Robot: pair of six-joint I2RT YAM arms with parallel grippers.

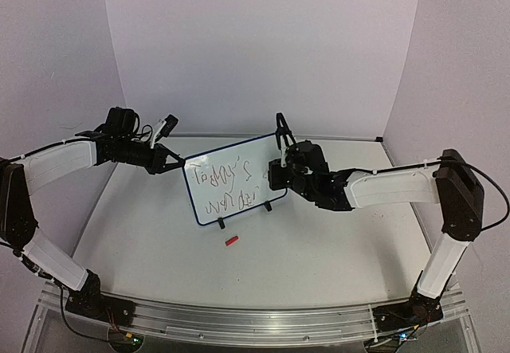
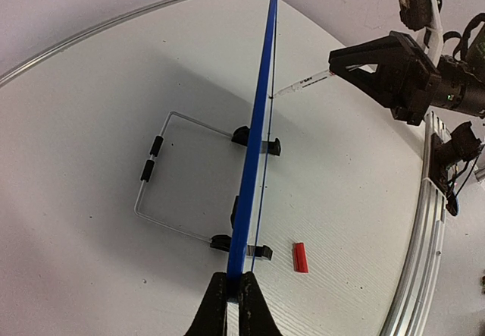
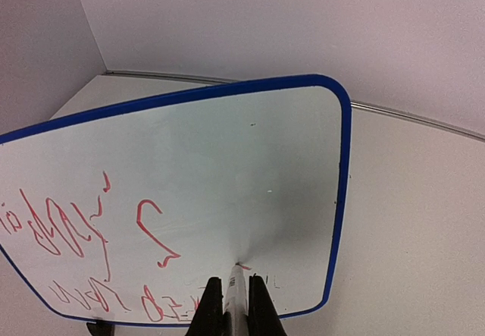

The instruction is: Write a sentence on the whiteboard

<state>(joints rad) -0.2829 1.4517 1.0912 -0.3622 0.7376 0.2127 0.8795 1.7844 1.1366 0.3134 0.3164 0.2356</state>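
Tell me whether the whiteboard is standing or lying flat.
Standing: the whiteboard rests on black feet, wire stand behind, left tool pinching its edge.

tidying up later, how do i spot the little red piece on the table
On the white table, find the blue-framed whiteboard standing upright. Just in front of it, on the written side, lies a short red piece. It is the only loose red thing there, touching nothing.

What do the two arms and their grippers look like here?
The left arm and right arm match: white shell links between black joints, with thin black cables running alongside. The left gripper and right gripper are black, each with two tapered fingers. Both bases sit on a silver rail.
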